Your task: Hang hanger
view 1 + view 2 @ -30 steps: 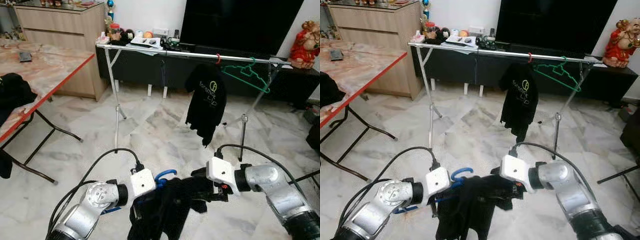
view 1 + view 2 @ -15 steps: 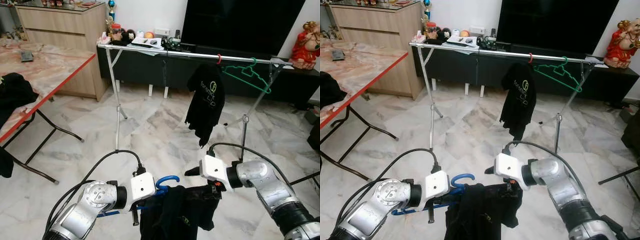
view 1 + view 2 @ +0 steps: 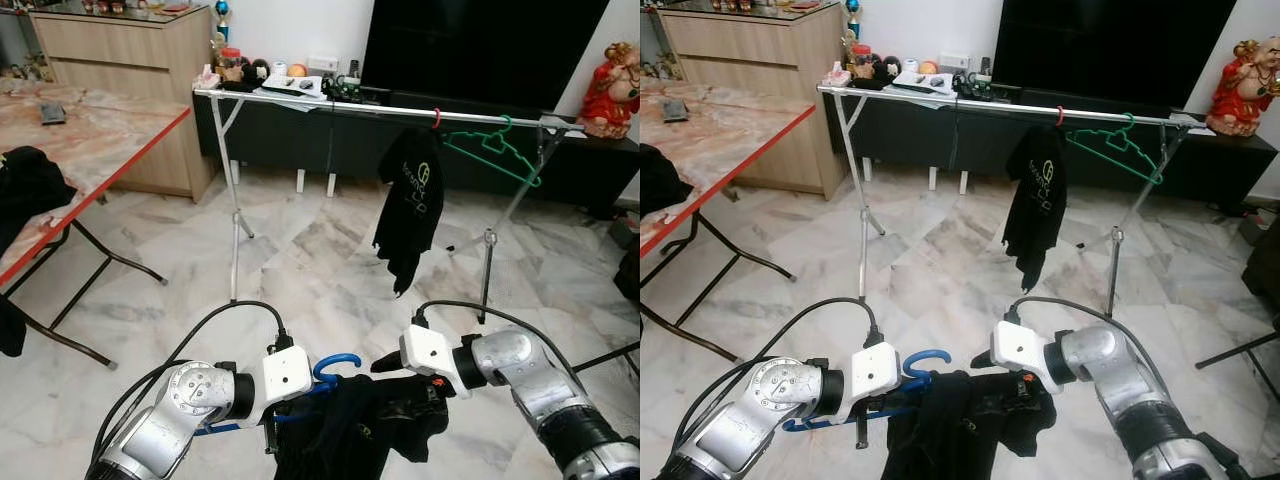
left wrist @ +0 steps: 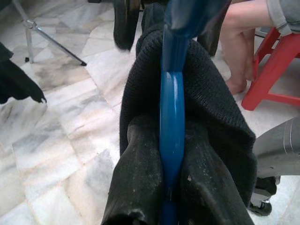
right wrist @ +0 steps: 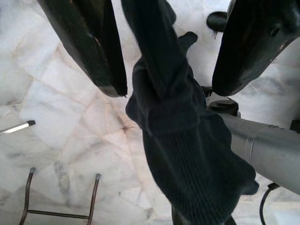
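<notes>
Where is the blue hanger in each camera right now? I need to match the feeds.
Left eye: blue hanger, bottom centre, hook curling up beside the left gripper.
Right eye: bottom, left of centre, same hook over the black garment.
Left wrist: a blue bar down the middle, between the jaws.
Right wrist: hanger not in it; garment between the open jaws.
Shared landmark: the black garment draped on it.

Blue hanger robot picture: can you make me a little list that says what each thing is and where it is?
held item: blue hanger carrying a black garment
left gripper: shut on the blue hanger
right gripper: fingers open, the garment hanging between them
clothes rack: stands ahead across the marble floor
on the rack: black shirt, empty green hanger
robot's left: red-edged table
task status: not hung yet
</notes>
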